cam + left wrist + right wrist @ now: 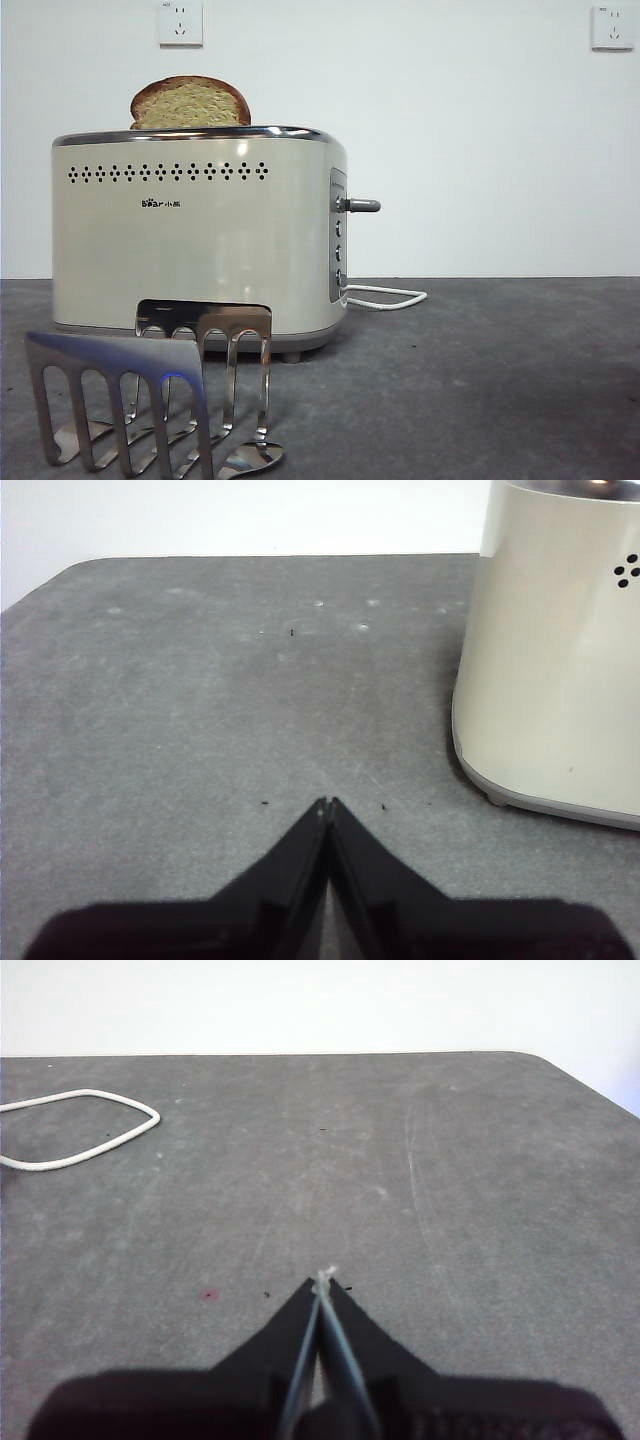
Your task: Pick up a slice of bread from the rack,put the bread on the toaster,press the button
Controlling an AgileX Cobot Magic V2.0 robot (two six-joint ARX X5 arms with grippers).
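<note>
Your slice of bread (190, 103) already stands in the toaster (200, 235); both claws, left claw (328, 804) and right claw (322, 1282), are clenched empty, so next push down the button (362, 205)

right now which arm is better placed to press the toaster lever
Probably right. The lever sticks out of the toaster's end panel on the side where the white cord lies, and only the right end effector sees that cord. The left end effector faces the toaster's opposite, plain end.
</note>
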